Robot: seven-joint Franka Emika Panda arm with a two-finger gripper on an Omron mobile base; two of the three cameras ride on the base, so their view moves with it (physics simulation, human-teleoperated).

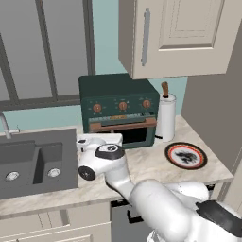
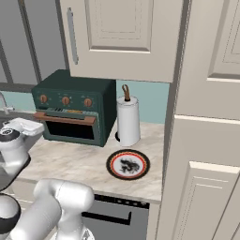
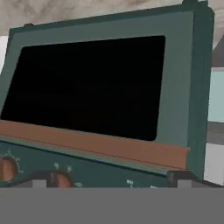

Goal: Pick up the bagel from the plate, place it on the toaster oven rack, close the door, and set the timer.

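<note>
Spanning the scene is a pale marbled counter, backed by a light teal wall with beige upper cabinets above. At the far left of the left base view one dark grey sink is sunk into the counter, with two drains in its basins and a bit of a silver faucet behind it; a window with dark frames sits over it. A tall beige cabinet panel closes the right side of the right base view.

One toaster oven stands against the wall, dark green, with three orange knobs in a row across its front. Its door looks slightly open, the black glass tilted out at the top and one copper-brown handle bar along its edge (the hand view is rolled, so the bar lies below the glass there). Just beside the oven stands one white paper-towel roll on a brown-topped post. One plate lies on the counter in front of the roll, apart from the oven; its centre shows a dark pattern. The bagel cannot be made out, and the rack is hidden behind the dark glass.

One gripper hangs close in front of the oven's face, its two fingertips spread wide with nothing between them.
</note>
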